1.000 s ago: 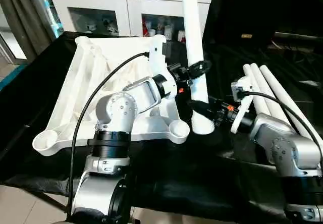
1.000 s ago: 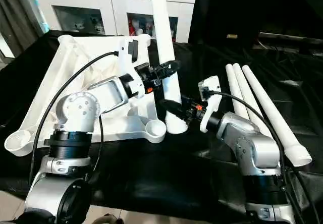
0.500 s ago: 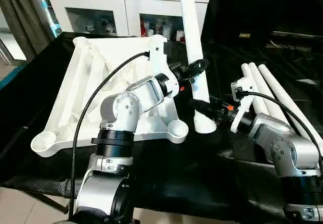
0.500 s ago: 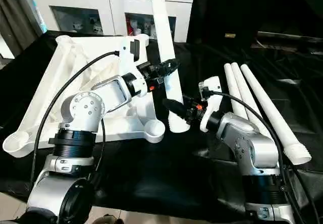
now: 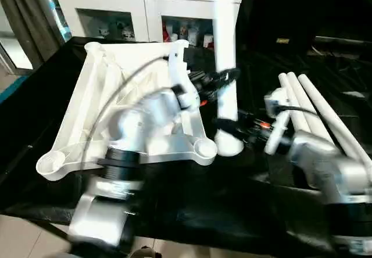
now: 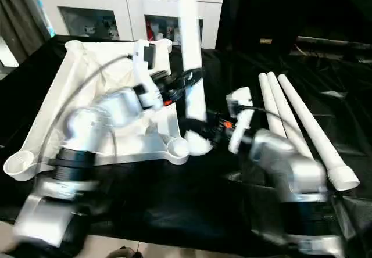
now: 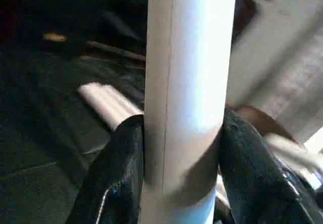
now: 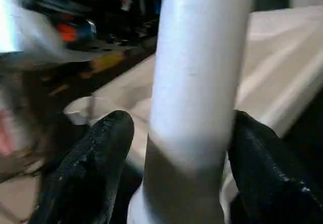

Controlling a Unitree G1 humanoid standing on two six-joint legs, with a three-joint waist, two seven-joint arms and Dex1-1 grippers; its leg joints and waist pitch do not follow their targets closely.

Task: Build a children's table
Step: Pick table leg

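I have the long white tapered tube leg [image 5: 225, 66] held nearly upright by both grippers. My left gripper [image 7: 182, 148] is clamped on its shaft; my right gripper [image 8: 176, 148] is closed on it lower down. Its foot hangs just beside the near corner socket [image 5: 204, 148] of the white ribbed plastic tabletop [image 5: 99, 101]. 3 spare white tube legs [image 6: 296, 124] lie on the black-draped table [image 5: 192, 205].

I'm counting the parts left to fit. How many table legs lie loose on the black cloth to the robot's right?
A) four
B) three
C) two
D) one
B: three white legs lie side by side on the black cloth, while a fourth leg stands upright, gripped by the left claw and the right claw.
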